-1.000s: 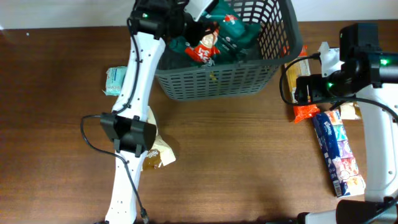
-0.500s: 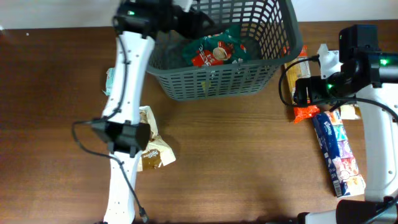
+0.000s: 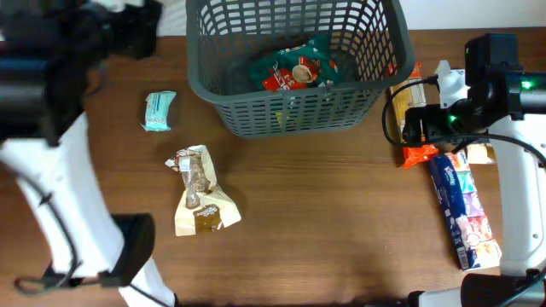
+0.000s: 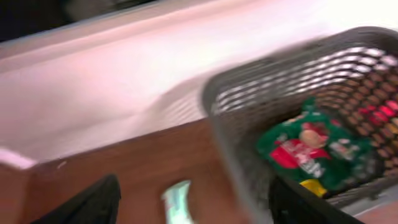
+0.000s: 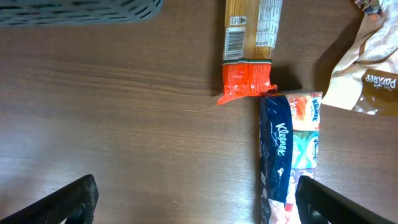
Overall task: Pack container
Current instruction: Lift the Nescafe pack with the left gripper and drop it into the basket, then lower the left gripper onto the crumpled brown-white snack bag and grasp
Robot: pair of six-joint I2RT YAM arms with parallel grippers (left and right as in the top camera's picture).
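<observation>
The container (image 3: 294,107), a dark grey slotted basket, stands at the back middle of the table. A green and red snack packet (image 3: 294,68) lies inside it. My left gripper (image 3: 136,30) is a dark blur left of the basket, clear of its rim. In the left wrist view the left gripper (image 4: 194,183) is open and empty, with the container (image 4: 249,84) and the packet (image 4: 311,149) to its right. My right gripper (image 5: 196,186) hangs open over bare wood, beside a blue tissue pack (image 5: 289,149).
A teal packet (image 3: 159,111) and beige-brown packets (image 3: 200,196) lie left of the basket. On the right lie a long orange-ended packet (image 3: 415,149), the tissue pack (image 3: 465,209) and a beige bag (image 5: 367,74). The right arm (image 3: 490,77) stands over them.
The left gripper opened and let the green and red packet drop into the basket. The left arm then swung left, out of the basket. The right arm has not moved.
</observation>
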